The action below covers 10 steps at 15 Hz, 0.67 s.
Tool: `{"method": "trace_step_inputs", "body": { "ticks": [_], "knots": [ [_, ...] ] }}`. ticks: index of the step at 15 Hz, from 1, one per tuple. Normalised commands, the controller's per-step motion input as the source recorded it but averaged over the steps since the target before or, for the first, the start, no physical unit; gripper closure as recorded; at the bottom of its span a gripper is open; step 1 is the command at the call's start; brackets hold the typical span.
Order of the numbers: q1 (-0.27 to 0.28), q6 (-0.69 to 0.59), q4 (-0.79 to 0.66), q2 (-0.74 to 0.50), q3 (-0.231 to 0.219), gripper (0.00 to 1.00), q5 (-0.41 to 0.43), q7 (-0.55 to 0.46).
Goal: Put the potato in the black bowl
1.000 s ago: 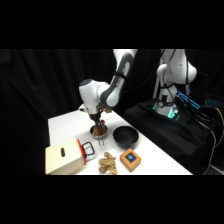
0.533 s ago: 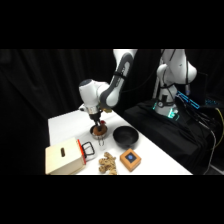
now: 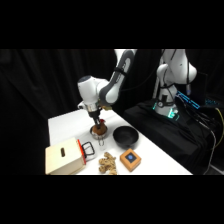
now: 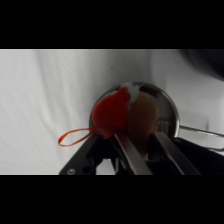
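Note:
The potato [image 4: 143, 114], a smooth orange-brown lump, lies in a small metal cup [image 4: 167, 107] beside a red piece [image 4: 111, 114] with a red loop. My gripper [image 4: 145, 142] has reached down into the cup, one finger against each side of the potato, and is shut on it. In the side view the gripper [image 3: 98, 125] stands over the cup [image 3: 99, 131] at mid-table. The black bowl [image 3: 125, 136] sits just right of the cup; a dark edge of the bowl [image 4: 210, 61] shows at the wrist view's upper right corner.
A wooden box [image 3: 62, 157] with a black handle stands at the front left. A knobbly tan ginger-like piece [image 3: 107, 163] and an orange block with a blue centre [image 3: 130, 159] lie near the front edge. The cup's handle [image 4: 200, 131] points toward the front edge.

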Motion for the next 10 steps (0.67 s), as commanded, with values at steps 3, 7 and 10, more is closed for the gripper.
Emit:
{"method": "trace_step_inputs", "body": {
  "ticks": [3,7,10],
  "knots": [
    [0.117,-0.41,-0.19,-0.66,-0.037,0.95,-0.073,0.01],
    [0.137,-0.32,-0.28,-0.62,-0.021,0.95,-0.149,0.11],
    [0.113,-0.04,-0.5,-0.57,0.039,0.95,-0.136,0.12]
  ]
}}
